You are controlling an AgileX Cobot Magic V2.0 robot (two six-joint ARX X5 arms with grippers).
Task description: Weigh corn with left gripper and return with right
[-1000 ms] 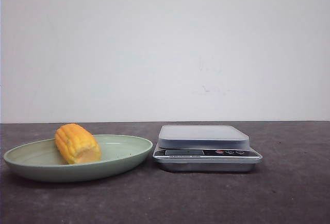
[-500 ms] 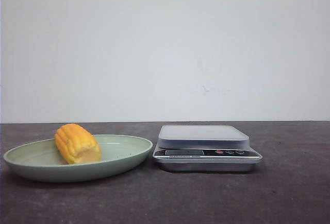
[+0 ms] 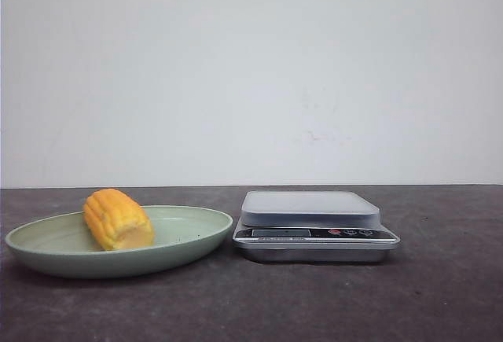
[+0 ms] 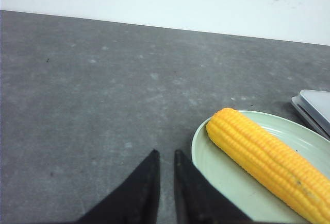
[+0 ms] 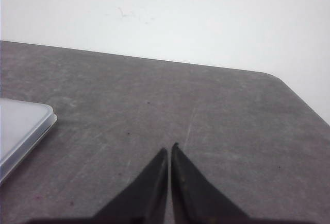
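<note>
Spanning the backdrop: a plain white wall [image 3: 251,75] fills the upper part of the front view, bare but for a few faint scuffs, and meets the counter in a straight line.
Counter: the counter [image 3: 440,295] is dark grey, matte and finely mottled, with pale specks and light scratches; the right wrist view shows a rounded corner of it against the wall.
Plate: a shallow pale green plate [image 3: 47,257] sits on the counter on the left, its rim just beside the scale.
Scale: a flat silver kitchen scale [image 3: 314,228] stands to the right of the plate, with a pale platform on top and a dark display strip and small buttons along its front edge.
Corn: the corn [image 3: 118,218] lies on its side in the plate, toward the left of the middle, yellow-orange with rows of kernels, its paler cut end facing the camera.
Left end effector: the left end effector [image 4: 166,154] has its dark fingers nearly together with a narrow slit between, holding nothing, well above the counter near the plate's rim and apart from the corn.
Right end effector: the right end effector [image 5: 169,149] is pinched almost fully together and empty, over bare counter, the scale's corner well off to one side.
</note>
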